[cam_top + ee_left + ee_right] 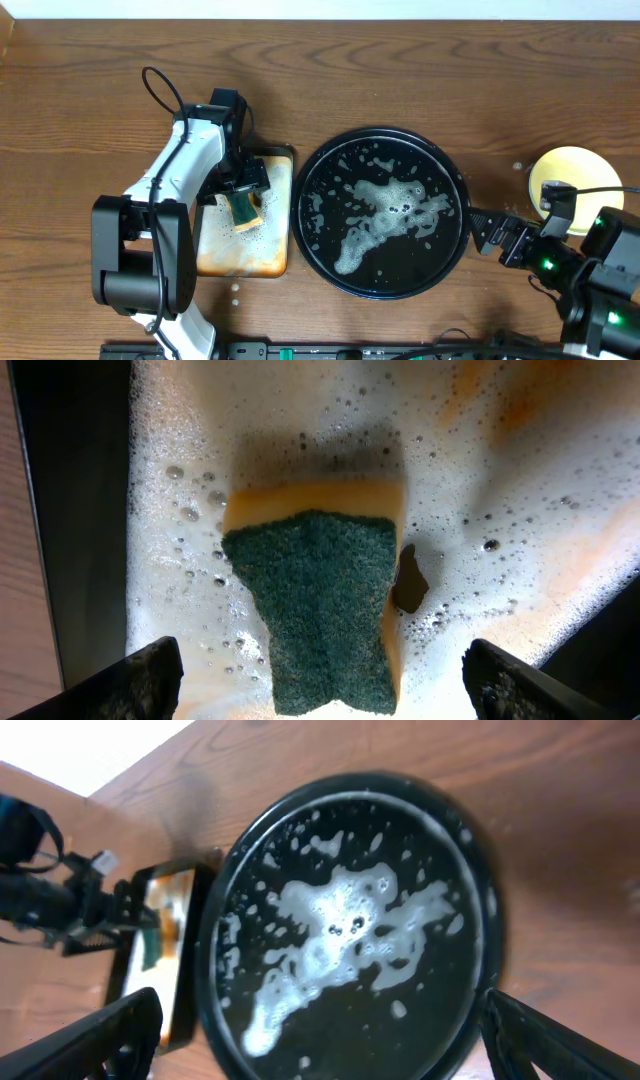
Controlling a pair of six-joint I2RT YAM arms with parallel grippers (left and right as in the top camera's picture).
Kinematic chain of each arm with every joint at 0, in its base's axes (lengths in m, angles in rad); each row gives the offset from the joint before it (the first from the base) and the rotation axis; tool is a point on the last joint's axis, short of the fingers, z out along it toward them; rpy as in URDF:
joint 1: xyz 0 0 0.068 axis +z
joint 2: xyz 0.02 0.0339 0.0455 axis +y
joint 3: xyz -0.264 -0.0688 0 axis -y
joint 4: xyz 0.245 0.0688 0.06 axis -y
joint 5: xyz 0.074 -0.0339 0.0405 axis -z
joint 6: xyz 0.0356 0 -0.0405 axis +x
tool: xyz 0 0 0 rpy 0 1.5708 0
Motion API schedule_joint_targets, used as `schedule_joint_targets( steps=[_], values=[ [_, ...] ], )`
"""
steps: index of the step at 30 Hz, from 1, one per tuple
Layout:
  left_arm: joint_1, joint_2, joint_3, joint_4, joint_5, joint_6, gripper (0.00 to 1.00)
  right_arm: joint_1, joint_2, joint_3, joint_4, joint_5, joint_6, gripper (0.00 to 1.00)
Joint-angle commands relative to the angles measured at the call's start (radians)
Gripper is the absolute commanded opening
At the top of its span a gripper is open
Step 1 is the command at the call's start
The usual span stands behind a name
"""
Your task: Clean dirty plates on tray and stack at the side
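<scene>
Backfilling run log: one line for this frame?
left gripper open above green sponge on sudsy rectangular tray; right gripper open beside round black tray; black tray sudsy, no plates; pale yellow plate at table's right

The wooden surface [80,90] carries a black tray [303,190] at its centre, a stained smaller tray [240,255] leftward, and a yellow plate [575,165] near the right edge.

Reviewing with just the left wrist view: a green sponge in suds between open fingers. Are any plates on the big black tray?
Observer: No, the black tray holds only foam.
Operator: Where are the plates, then?
Observer: One yellow plate sits on the table right of the tray; I cannot tell if others lie beneath it.
Operator: And the right gripper?
Observer: The right gripper is open and empty, by the tray's right rim.
</scene>
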Motion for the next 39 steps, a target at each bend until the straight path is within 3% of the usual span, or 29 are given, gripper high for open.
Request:
schedule_joint_targets(
  steps=[1,6,13,21,39],
  values=[
    [0.006,0.007,-0.006,-0.003,-0.002,0.013,0.91,0.074,-0.083,0.002,0.073,0.153,-0.038,0.99],
    [0.006,0.007,-0.006,-0.003,-0.002,0.013,0.90,0.205,-0.249,-0.037,0.155,0.388,-0.038,0.99],
    [0.006,0.007,-0.006,-0.003,-0.002,0.013,0.91,0.239,-0.490,-0.085,0.124,0.512,-0.069,0.99],
    [0.006,0.007,-0.006,-0.003,-0.002,0.013,0.90,0.238,-0.660,-0.345,0.224,0.529,-0.010,0.99],
    [0.006,0.007,-0.006,-0.003,-0.002,0.013,0.90,0.364,-0.671,-0.752,0.822,0.639,-0.004,0.99]
  ],
)
